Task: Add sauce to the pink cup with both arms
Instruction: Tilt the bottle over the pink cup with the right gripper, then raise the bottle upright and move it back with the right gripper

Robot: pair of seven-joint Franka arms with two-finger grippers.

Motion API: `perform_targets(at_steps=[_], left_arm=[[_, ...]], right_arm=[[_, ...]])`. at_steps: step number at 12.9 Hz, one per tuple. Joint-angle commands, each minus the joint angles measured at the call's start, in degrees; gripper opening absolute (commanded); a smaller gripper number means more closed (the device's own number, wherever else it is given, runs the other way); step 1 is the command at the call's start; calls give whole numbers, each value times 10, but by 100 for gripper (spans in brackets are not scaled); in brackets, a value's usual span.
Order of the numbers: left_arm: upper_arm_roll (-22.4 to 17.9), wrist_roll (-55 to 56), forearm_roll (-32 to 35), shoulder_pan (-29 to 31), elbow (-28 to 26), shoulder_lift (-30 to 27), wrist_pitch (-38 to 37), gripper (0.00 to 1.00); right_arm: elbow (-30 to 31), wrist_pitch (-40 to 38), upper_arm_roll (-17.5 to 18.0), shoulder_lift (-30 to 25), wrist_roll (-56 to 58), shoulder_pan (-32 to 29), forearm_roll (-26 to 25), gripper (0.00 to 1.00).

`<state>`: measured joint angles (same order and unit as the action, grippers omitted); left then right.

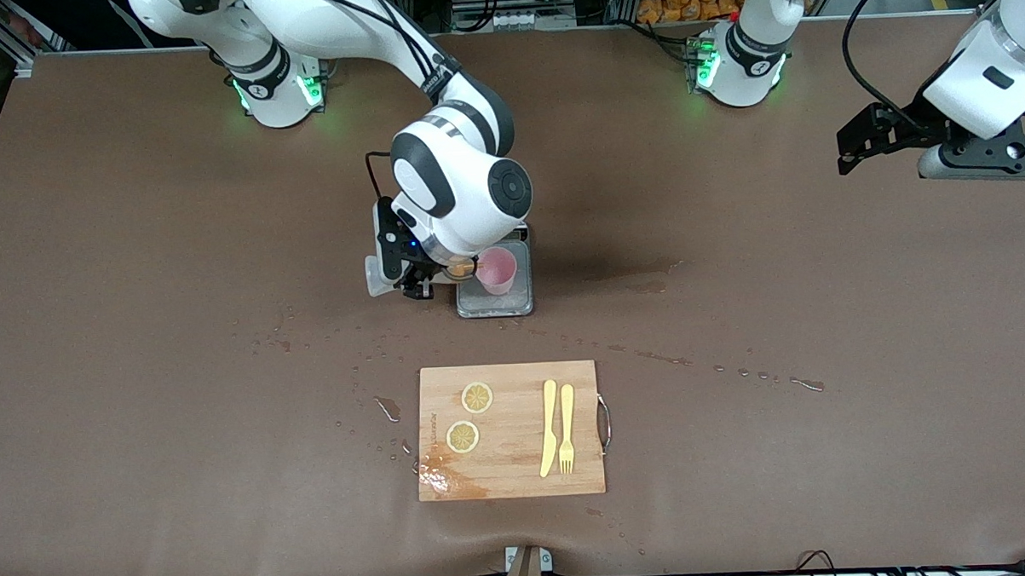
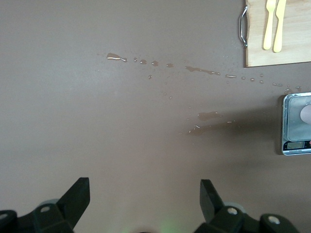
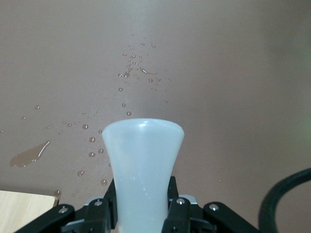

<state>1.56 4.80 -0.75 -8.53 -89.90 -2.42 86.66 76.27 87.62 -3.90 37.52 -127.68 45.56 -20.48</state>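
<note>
Front view: right gripper (image 1: 414, 279) holds sauce (image 1: 377, 277) level, fingers pinched on bottle body, orange nozzle at pink cup (image 1: 496, 270) rim. Cup stands on grey scale (image 1: 496, 304), mid worktop (image 1: 139, 335). Left gripper (image 1: 886, 134) waits, fingers spread wide, empty, over left arm's end. Judgement: tip nozzle lower, keep over cup mouth, squeeze gently; existing spills warn against overshoot.

The right arm's wrist hides most of the sauce (image 1: 461, 269) and the grey scale's (image 1: 521, 300) end toward the robots. The pink cup (image 2: 306, 113) and cutting board (image 2: 291, 48) run off the left wrist view's edge
</note>
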Motion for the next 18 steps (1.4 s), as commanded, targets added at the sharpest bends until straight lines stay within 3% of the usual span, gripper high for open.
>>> perform_targets(at_steps=[1,2,3,6,11,15,18], left_arm=[[-2,12,0,-4,13,4,-11,100],[-2,12,1,-7,13,4,-11,100],[-2,12,1,-7,13,4,-11,100],[-2,12,1,-4,12,4,-11,100],[-2,11,1,-4,12,6,-11,100],[-2,11,2,-4,12,8,-11,100],[-2,12,4,-4,12,9,-11,100]], right_arm=[[-4,-10,-1,-7,2,-4,-6,16],[-4,-7,-1,-7,10,-11,-5,14],[-6,-3,-1,-11,25,-17,10,1],[-9,-3,-1,-47,105,-73,103,0],[-6,-3,-1,-87,177,-156,209,0],[-2,-9,-2,-109,251,-244,334,0],[-2,-25,-1,-114,290,-300,398,0]])
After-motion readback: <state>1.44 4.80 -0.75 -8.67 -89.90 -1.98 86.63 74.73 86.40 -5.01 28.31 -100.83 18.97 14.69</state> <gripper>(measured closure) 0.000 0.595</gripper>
